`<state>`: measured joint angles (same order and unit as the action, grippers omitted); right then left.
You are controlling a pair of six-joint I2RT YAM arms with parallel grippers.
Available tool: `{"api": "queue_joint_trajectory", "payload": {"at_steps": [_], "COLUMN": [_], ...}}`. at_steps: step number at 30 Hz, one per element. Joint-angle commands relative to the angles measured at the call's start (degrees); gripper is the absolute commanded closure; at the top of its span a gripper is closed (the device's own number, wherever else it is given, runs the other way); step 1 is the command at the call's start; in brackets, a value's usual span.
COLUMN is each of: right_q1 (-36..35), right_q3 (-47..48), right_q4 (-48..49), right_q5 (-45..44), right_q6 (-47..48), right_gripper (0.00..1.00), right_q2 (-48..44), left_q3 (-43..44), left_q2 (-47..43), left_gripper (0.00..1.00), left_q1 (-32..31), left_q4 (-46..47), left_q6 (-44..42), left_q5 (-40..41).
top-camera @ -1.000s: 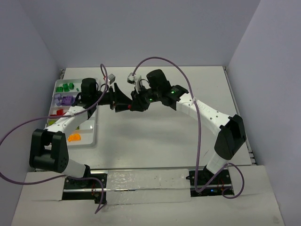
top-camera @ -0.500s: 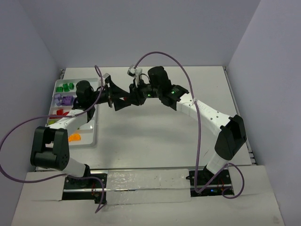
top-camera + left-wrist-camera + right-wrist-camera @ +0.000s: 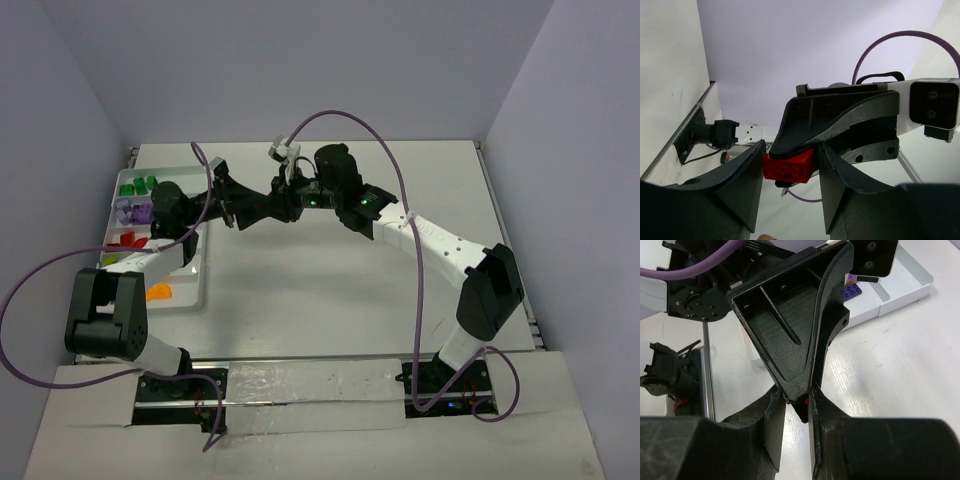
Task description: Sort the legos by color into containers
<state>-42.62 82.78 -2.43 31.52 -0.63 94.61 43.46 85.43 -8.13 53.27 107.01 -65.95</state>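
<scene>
- Above the back half of the white desk (image 3: 330, 290), the two arms meet nose to nose in mid-air, well clear of the surface; it looks like a handover
- Between them sits one red lego (image 3: 788, 169), the only brick off the desk that I can see
- On the right arm, the pincer (image 3: 796, 402) is all but closed, with a sliver of red showing in the narrow gap; it has the brick by its thin sides
- Opposite it, the left pincer (image 3: 245, 208) stands part open; its fingers (image 3: 747, 170) bracket the same brick end to end and seem to press on both ends, so I judge both have hold of it
- Gripping across different faces makes sense; neither pincer blocks the other, and the right can let go without the brick dropping
- My guess at the reason for passing it: the tray (image 3: 200, 300) lies on the left arm's side, at the far left of the desk, an awkward reach for the right arm
- Inside the tray the colours are in separate rows; green bricks (image 3: 138, 185) at the far end, purple bricks (image 3: 135, 212) next, red bricks (image 3: 125, 239) after them, orange bricks (image 3: 157, 293) nearest the arm bases
- Around it all, plain pale walls close in three sides; purple cables loop over both arms
</scene>
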Motion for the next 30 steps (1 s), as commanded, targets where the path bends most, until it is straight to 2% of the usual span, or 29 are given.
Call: {"api": "queue_joint_trajectory", "payload": {"at_steps": [1, 3, 4, 5, 6, 7, 11, 13, 14, 16, 17, 20, 22, 23, 24, 25, 26, 27, 30], "right_q1": [1.84, 1.81, 1.78, 1.93, 1.93, 1.93, 1.85, 1.85, 1.92, 1.84, 1.90, 1.93, 1.75, 1.78, 1.84, 1.84, 1.84, 1.84, 1.88], "right_q3": [-1.21, -1.05, -1.06, -1.13, -1.15, -1.31, -1.77, -2.16, -2.19, -2.36, -2.30, -1.30, 0.01, 0.52, 1.16, 1.69, 2.24, 2.37, 1.91], "right_q4": [3.86, 3.05, 2.87, 2.87, 2.87, 2.82, 1.46, 1.38, 1.37, 1.13, 0.64, -1.98, -4.74, -5.79, -7.22, -7.35, -10.60, -11.80, -14.53], "right_q5": [-10.02, -10.80, -11.08, -11.32, -11.46, -11.30, -11.17, -11.56, -11.57, -11.57, -11.45, -10.46, -8.90, -8.06, -6.75, -6.62, -3.21, -2.24, -1.28], "right_q6": [-0.65, -0.63, -0.51, -0.51, -0.47, -0.16, 0.02, -0.06, -0.07, 0.02, -0.04, 2.22, 3.54, 4.07, 4.78, 5.42, 6.82, 7.60, 8.72], "right_gripper": [0.96, 0.83, 0.77, 0.64, 0.58, 0.53, 0.48, 0.39, 0.39, 0.26, 0.24, 0.17, 0.17, 0.13, 0.05, 0.04, 0.03, 0.01, 0.00], "right_q2": [-0.48, -0.51, -0.59, -0.75, -0.84, -1.01, -1.45, -1.53, -1.61, -1.95, -2.21, -2.71, -2.89, -3.06, -3.37, -3.39, -3.86, -4.06, -4.78], "left_q3": [-0.44, -0.57, -0.54, -0.40, -0.39, -0.31, -0.39, -0.31, -0.31, 0.43, 0.90, 3.45, 5.59, 7.09, 8.94, 10.12, 12.22, 13.94, 21.53], "left_q2": [-1.84, -2.05, -2.17, -2.46, -2.51, -2.99, -3.84, -4.62, -4.66, -5.25, -5.45, -5.89, -5.48, -5.05, -4.47, -4.02, -3.32, -2.93, -1.37], "left_gripper": [0.72, 0.86, 0.90, 0.97, 1.00, 1.00, 1.00, 1.00, 1.00, 1.00, 1.00, 1.00, 1.00, 1.00, 1.00, 1.00, 1.00, 1.00, 1.00], "left_q1": [-0.43, 0.42, 0.77, 1.35, 1.42, 1.99, 3.24, 3.63, 3.80, 4.57, 5.20, 7.47, 9.94, 10.86, 11.98, 12.06, 13.99, 14.66, 16.05], "left_q4": [8.43, 7.53, 6.60, 5.58, 4.27, 2.19, -0.79, -3.45, -4.15, -8.67, -12.08, -27.54, -37.67, -44.28, -51.92, -56.17, -62.63, -67.24, -84.55], "left_q6": [1.21, 0.01, -0.54, -1.37, -2.34, -4.12, -7.53, -9.57, -10.34, -13.87, -16.75, -29.01, -42.60, -48.05, -53.85, -54.25, -63.69, -68.76, -86.06], "left_q5": [-7.97, -7.79, -7.79, -7.79, -7.80, -7.87, -7.68, -7.53, -7.60, -7.87, -8.00, -8.05, -7.45, -6.69, -5.67, -4.93, -3.22, -1.46, 11.14]}}
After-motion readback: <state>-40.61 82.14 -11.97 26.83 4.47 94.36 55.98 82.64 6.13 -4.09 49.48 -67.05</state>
